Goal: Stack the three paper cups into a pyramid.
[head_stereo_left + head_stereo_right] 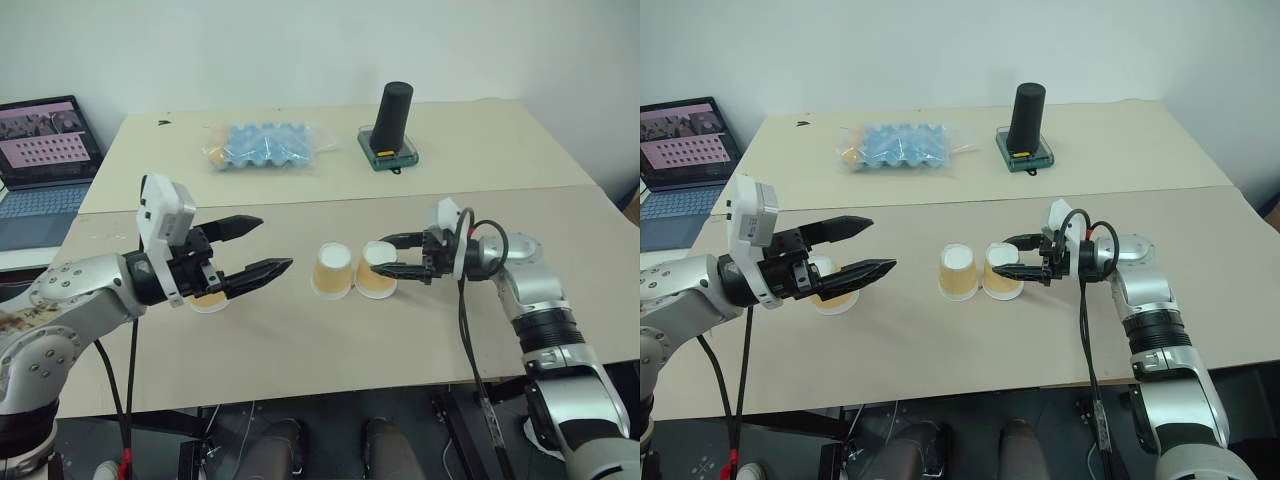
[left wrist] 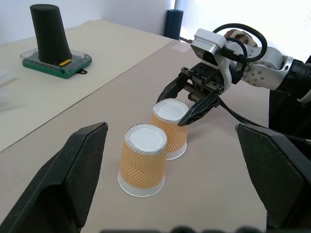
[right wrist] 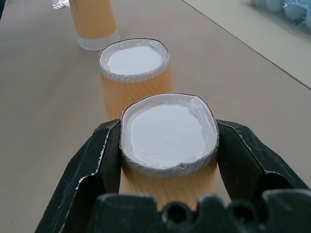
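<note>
Cups – three upside down on the bench, none stacked yet.

The right gripper (image 1: pixel 392 258) has its jaws on either side of the right cup (image 1: pixel 377 270), pressing the white base into a slight oval – grasping it while it stands on the bench (image 1: pixel 300 350). The middle cup (image 1: pixel 333 270) stands just past those jaws, touching or nearly touching the held one. The left gripper (image 1: pixel 255 247) hangs released, jaws spread wide and holding nothing, pointing toward the pair; the third cup (image 1: pixel 832 290) sits on the bench beneath and behind those jaws, well apart from the other two.
</note>
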